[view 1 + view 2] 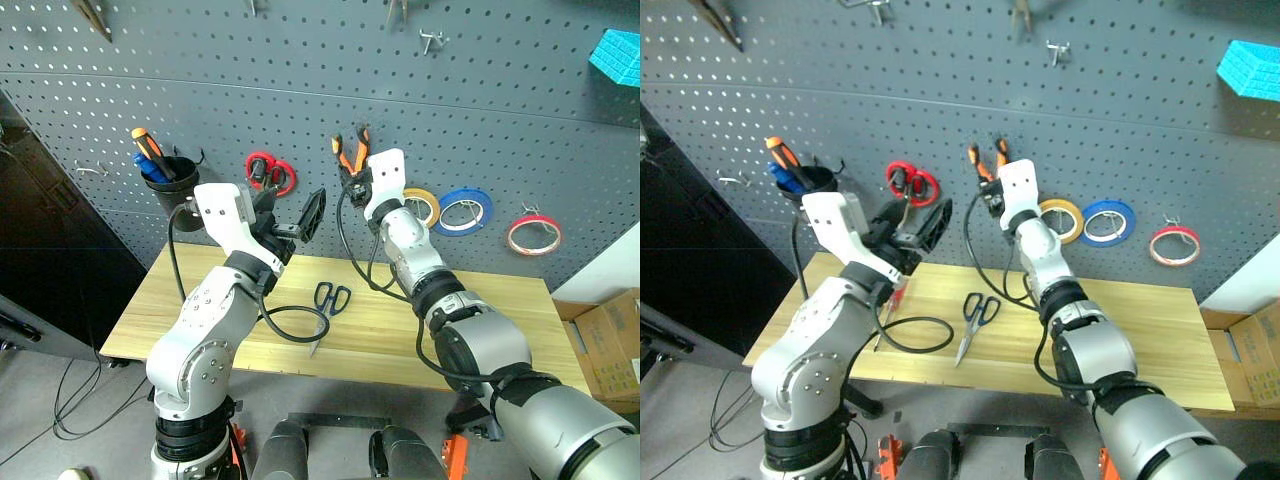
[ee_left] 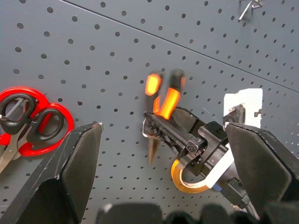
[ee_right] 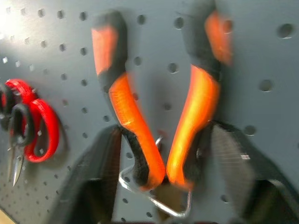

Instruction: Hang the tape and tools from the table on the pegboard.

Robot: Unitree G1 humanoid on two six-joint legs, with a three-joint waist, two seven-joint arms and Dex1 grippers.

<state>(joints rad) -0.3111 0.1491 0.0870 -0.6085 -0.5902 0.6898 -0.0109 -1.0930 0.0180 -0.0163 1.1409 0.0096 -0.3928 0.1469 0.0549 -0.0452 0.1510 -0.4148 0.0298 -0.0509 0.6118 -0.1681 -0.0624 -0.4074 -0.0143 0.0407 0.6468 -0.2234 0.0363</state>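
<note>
right end effector [image 3: 159, 186], jaws flanking hooked pliers [image 3: 154, 116]

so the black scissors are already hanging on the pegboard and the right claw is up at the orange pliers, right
Not quite. The black scissors lie on the table, not on the pegboard; the left eye view shows this. The right claw is indeed up at the orange pliers.

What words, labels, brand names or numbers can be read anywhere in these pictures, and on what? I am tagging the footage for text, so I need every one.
None can be read.
pegboard: holes and hooks, no lettering.
pliers: handles blurred, no mark legible.
red roll of tape: no print visible.
cardboard box: no print legible.
black-handled scissors: too small to tell.
</note>
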